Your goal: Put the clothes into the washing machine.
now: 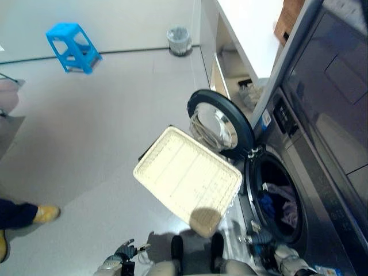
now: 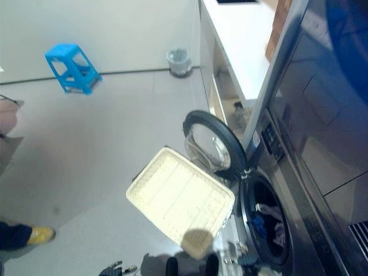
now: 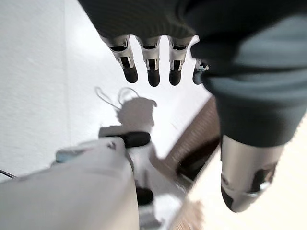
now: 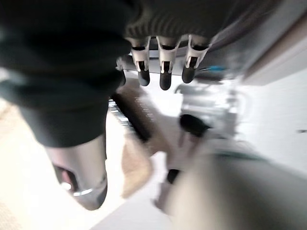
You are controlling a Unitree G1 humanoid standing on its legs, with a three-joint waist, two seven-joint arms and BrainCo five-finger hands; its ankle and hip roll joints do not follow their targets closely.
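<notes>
— Grey floor (image 1: 103,126), washer (image 1: 299,190) door (image 1: 221,123) open?
— Yes; clothes (image 1: 282,207) lie in the drum, basket (image 1: 187,178) looks empty.
— Hands?
— Left hand (image 3: 153,67) and right hand (image 4: 163,67) relaxed, holding nothing; likely only the door remains.

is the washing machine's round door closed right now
No, the round dark-rimmed washing machine door is swung wide open, and the crumpled clothes show inside the open drum.

No legible text, label, number or sign is present; markings on the washing machine (image 1: 299,172) control panel cannot be read.
</notes>
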